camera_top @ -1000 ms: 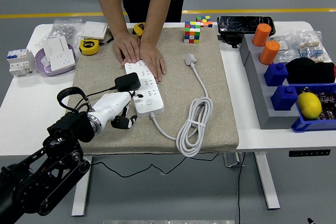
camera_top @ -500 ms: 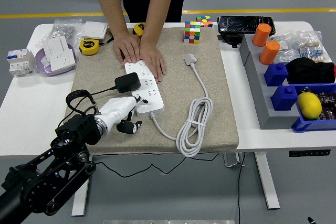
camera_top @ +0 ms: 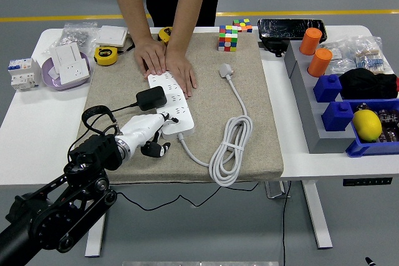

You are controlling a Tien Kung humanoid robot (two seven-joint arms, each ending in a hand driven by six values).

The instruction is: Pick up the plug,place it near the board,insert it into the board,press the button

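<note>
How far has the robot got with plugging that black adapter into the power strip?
The black plug already sits in the white power strip, which a person's hands hold steady at its far end. The left hand is at the strip's near end, apparently going for the button. Whether it has been pressed can't be told.

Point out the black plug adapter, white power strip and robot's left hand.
black plug adapter (camera_top: 151,98), head view, top face
white power strip (camera_top: 176,115), head view, socket face
left hand (camera_top: 147,130), head view, white back

The mat (camera_top: 124,85) looks like rough beige cloth. The power strip (camera_top: 174,107) is smooth white plastic. The plug (camera_top: 151,98) is matt black. The table (camera_top: 37,135) is smooth and white.
</note>
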